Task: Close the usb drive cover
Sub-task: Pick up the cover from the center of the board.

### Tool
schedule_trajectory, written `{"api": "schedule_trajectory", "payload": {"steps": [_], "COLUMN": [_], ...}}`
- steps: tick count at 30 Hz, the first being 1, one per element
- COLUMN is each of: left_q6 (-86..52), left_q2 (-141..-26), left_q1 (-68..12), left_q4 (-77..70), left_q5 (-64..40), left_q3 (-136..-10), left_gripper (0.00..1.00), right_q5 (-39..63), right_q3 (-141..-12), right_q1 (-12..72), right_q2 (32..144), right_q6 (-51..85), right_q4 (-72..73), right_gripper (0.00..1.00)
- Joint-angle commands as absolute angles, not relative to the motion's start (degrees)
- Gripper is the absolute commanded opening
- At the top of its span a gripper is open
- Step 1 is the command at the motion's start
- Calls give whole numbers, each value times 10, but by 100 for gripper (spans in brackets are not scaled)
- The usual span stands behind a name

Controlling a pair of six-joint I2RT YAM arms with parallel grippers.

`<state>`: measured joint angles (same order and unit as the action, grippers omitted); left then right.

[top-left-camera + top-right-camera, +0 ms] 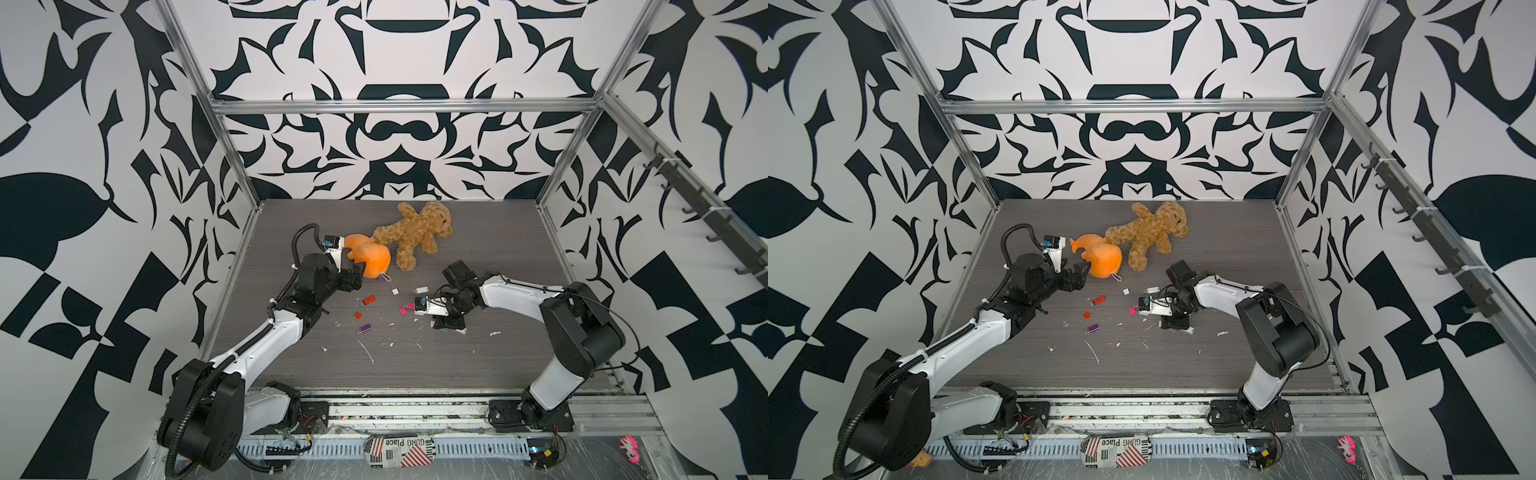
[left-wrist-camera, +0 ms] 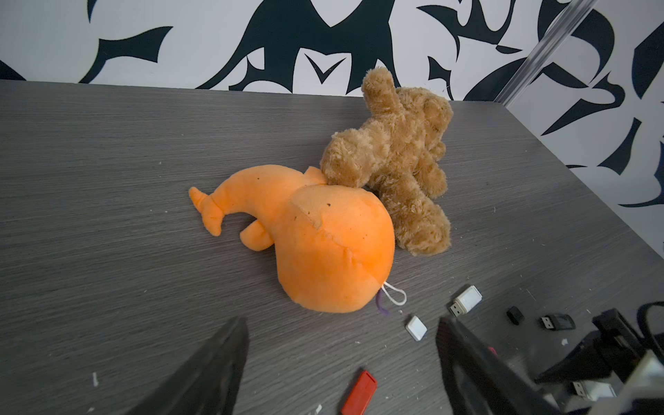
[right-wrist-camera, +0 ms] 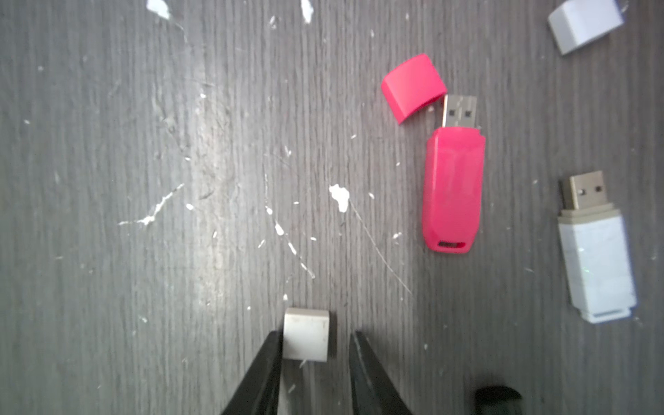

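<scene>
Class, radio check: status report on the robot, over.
Left gripper open, empty. Right gripper open, straddling white cap on table. White usb drive uncapped; pink drive beside it.

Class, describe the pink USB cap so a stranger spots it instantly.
On the grey table, find the right gripper; a pink USB drive lies nearby. The cap sits beside its bare plug. It alone is pink; neighbouring caps are white.

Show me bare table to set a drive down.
Free: the back right corner beyond the teddy bear, and the front strip of table near the rail. Crowded: the middle, from the red drive to the right tool.
</scene>
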<state>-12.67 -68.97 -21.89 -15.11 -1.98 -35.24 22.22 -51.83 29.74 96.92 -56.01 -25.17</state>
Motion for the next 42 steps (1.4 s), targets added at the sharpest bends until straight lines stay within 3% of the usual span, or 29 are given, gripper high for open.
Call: {"api": "schedule_trajectory", "payload": {"steps": [1,16,23,31,36,42], "left_q6": [-139,-154,-196,-269,-320,-384], "left_q2": [-696,-707,-757,-869,-923,-979], "left_q1": [-220,-221,-238,-286,-311,-330], "left_q4": [-149,-132,-128,-160,-233,-318], "left_q5": [-22,-47,-141,-294,-335,-380], "left_q3": [-364,-378,-397,-443,-448,-450], "left_gripper": [86,86,76,58,46,40], "right_q5": [209,233,254,270,266,263], "right_q3": [-530,-499,-458,-423,-403,-389], "right_q1": [302,302,302,300,300,300], "right_q2": [980,928,864,823,806,796], "right_q6": [-573,-577,-568,-557,-546,-531], "right_q4": [-284,-238,-145,-48,7,60], "right_gripper": [31,22,20,20,20,20]}}
